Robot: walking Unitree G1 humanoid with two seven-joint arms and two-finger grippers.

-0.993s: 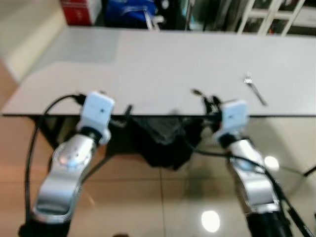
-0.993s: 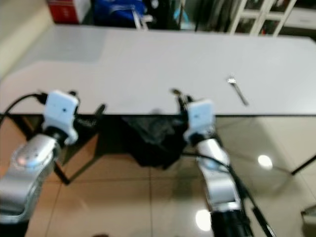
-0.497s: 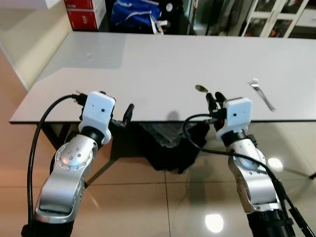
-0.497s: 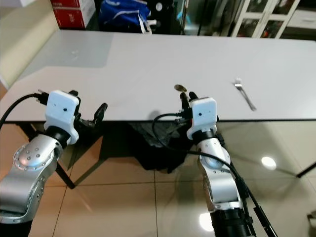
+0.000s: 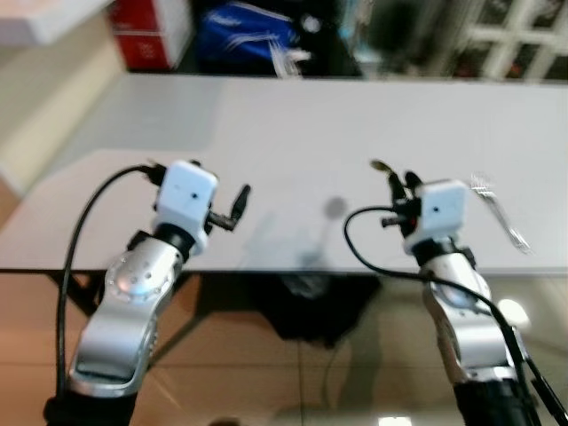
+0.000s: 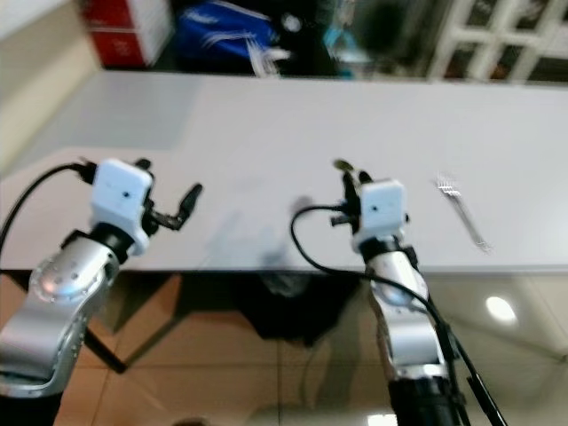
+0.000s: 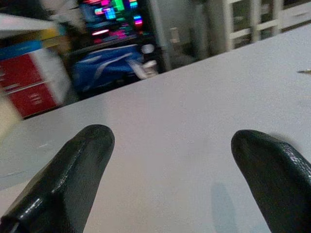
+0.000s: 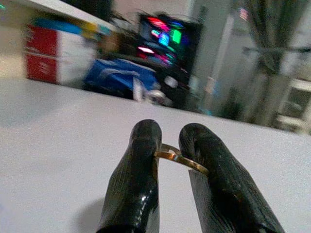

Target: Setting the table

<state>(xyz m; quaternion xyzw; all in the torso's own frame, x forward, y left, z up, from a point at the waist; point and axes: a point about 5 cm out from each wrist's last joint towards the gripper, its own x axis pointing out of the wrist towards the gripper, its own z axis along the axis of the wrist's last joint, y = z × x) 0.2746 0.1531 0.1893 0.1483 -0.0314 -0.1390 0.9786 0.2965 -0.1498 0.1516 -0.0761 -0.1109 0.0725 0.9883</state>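
A gold spoon (image 8: 177, 158) is pinched between the fingers of my right gripper (image 8: 169, 133), its bowl (image 5: 380, 165) sticking out past the fingertips. That gripper hovers just over the white table (image 5: 293, 124), near the front edge, right of centre. A silver fork (image 5: 497, 209) lies flat on the table a short way to the right of it. My left gripper (image 7: 170, 160) is open with nothing between its fingers (image 5: 238, 199), and it hangs low over the table's front left part.
Red boxes (image 5: 146, 40) and a blue bag (image 5: 248, 44) stand behind the table's far edge, with white cabinet frames (image 5: 506, 35) at the back right. A dark bundle (image 5: 311, 311) sits under the table on the glossy tiled floor.
The view has closed in on the table. Both grippers, earlier level with the front edge, are now over the tabletop. The spoon stays in the right gripper.
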